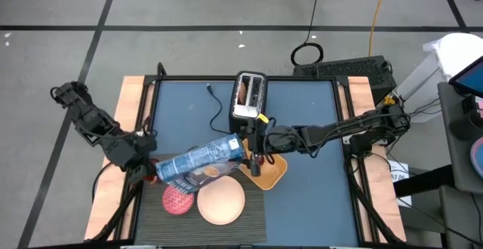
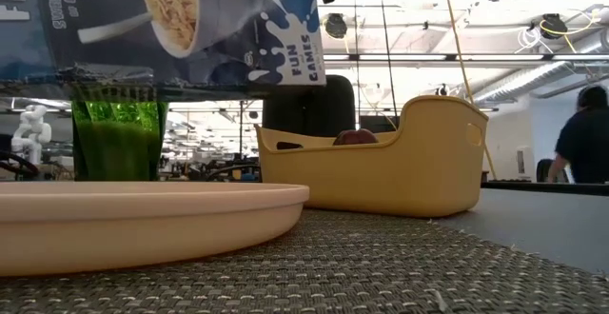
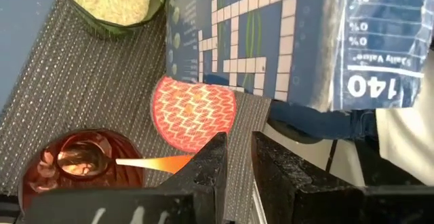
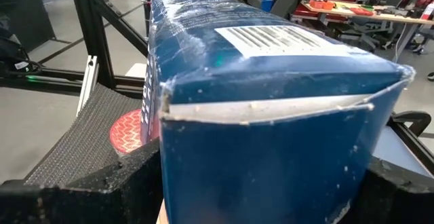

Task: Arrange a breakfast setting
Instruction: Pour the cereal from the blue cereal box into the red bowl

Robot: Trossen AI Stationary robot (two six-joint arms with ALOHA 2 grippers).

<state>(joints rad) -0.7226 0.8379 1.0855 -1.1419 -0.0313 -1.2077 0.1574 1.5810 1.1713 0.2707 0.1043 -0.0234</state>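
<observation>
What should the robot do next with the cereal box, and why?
Probably the right pincer, clamped on the tilted blue cereal box, should tip it upright and lift it away: the small green cup under it already looks full of cereal.

End effector (image 4: 261, 183) clamps cereal box (image 4: 271, 108).

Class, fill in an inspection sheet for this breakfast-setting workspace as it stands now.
Surface: blue table with a dark placemat.
Job's things: plate, green cup holding cereal and red glass, all on the placemat.
Clutter: toaster; yellow basket; red patterned disc.
Grippers: right gripper shut on the cereal box, above the green cup; left gripper near the red glass.
Cables: toaster cord; coiled floor cable.
Surroundings: a person beyond the table.
</observation>
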